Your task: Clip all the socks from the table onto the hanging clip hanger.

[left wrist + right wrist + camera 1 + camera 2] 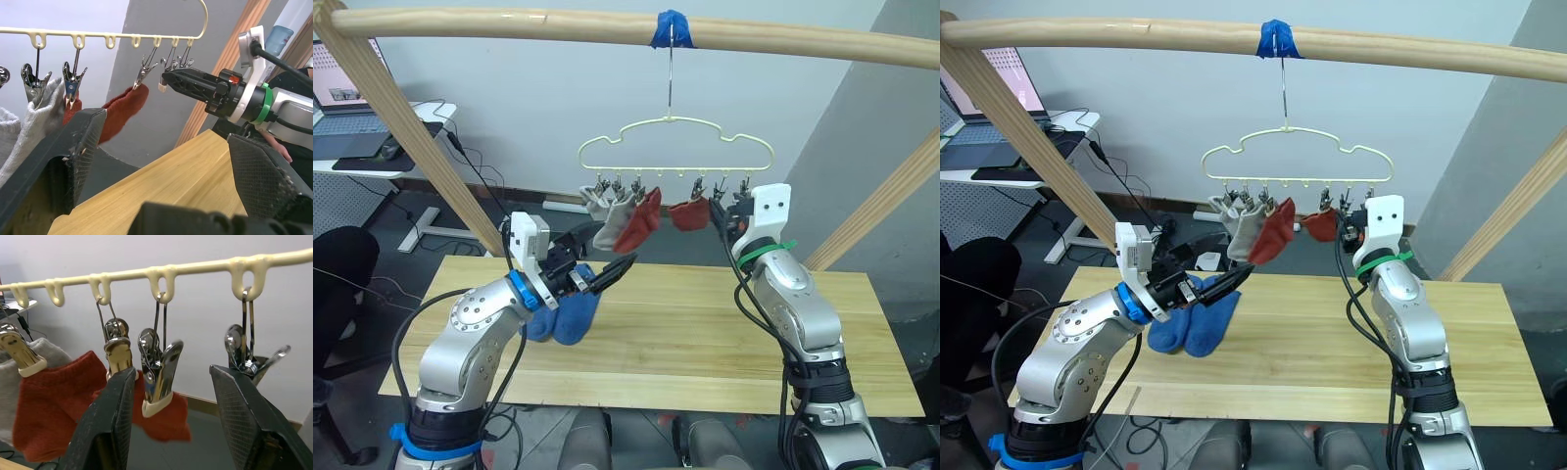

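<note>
We find the right pincer [722,217] raised at the far-right end of the clip hanger [675,147], its fingers partly open and empty; in its wrist view a free metal clip [159,374] hangs between the two pads, not touched by either. Just beside that clip a rust-red sock [688,213] is pinned.

The left pincer [605,275] stands above the counter [724,333], pointing up toward the hanger. Its fingers are parted wide and we see nothing between them. Directly below it two blue socks [1197,321] lie together on the far-left part of the counter, touching each other.

On the hanger's left half we record two light grey socks [607,217] and a second rust-red sock [639,223], each held by a clip and hanging close together. The hanger's hook goes up to a pale wooden rail [783,41], at a wrap of blue tape [672,29].
</note>
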